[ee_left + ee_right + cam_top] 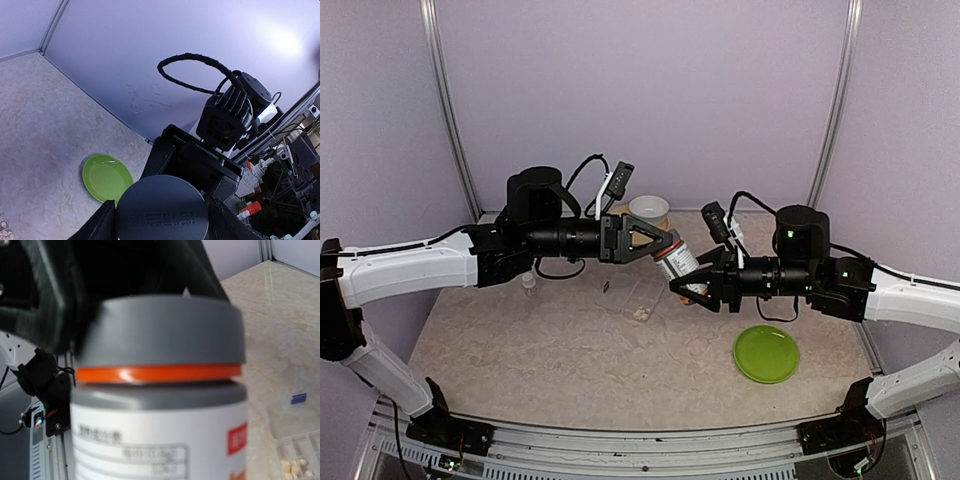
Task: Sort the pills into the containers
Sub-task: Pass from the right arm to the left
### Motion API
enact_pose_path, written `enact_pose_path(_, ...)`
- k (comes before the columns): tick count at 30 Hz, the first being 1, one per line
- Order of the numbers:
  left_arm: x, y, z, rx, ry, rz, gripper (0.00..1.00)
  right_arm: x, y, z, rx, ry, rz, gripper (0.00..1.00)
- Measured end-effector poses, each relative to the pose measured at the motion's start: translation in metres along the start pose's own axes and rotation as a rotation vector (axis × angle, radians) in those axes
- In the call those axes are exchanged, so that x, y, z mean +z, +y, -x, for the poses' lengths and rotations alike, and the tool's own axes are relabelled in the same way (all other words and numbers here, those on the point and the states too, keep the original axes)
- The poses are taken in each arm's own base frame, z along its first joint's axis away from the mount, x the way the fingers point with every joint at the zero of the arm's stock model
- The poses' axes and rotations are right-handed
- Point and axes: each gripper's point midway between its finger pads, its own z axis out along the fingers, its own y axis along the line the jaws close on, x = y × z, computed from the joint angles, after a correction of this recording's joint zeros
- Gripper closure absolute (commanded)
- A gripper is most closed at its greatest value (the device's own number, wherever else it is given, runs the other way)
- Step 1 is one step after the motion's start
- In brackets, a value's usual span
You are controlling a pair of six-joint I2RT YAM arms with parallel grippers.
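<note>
A white pill bottle (684, 266) with a grey cap (160, 330) and an orange ring hangs tilted in the air between my two arms. My right gripper (698, 287) is shut on the bottle's body (160, 440), which fills the right wrist view and hides the fingers. My left gripper (162, 225) is opening around the cap (161, 210), with a finger on each side. Below on the table lies the clear compartment box (642, 292), and a small heap of whitish pills (642, 313) sits in one cell (294, 467).
A green plate (766, 353) lies at the front right, also seen in the left wrist view (106, 177). A white bowl (649, 208) stands at the back by the wall. A small clear vial (529, 283) stands under my left arm. A tiny blue item (298, 398) lies beside the box.
</note>
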Motion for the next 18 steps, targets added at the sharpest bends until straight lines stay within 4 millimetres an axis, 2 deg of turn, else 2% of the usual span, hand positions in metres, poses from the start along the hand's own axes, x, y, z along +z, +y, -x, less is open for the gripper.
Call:
enact_pose_path(4, 0.0031, 0.0009, -0.0037, -0.003, 0.012, -0.003, 0.40, 0.0001, -0.0008, -0.0001, -0.001, 0.000, -0.004, 0.89)
enact_pose_path(11, 0.0067, 0.0032, -0.0100, -0.007, 0.032, -0.005, 0.60, 0.0001, -0.0030, -0.0019, -0.005, 0.007, -0.016, 0.89)
enact_pose_path(14, 0.0068, 0.0033, -0.0099, -0.007, 0.032, -0.005, 0.63, 0.0001, -0.0031, -0.0020, -0.007, 0.007, -0.017, 0.88)
enact_pose_path(16, 0.0068, 0.0033, -0.0099, -0.007, 0.032, -0.005, 0.63, 0.0001, -0.0032, -0.0020, -0.008, 0.007, -0.017, 0.84)
enact_pose_path(18, 0.0068, 0.0033, -0.0099, -0.008, 0.032, -0.005, 0.63, 0.0001, -0.0032, -0.0020, -0.009, 0.007, -0.017, 0.72)
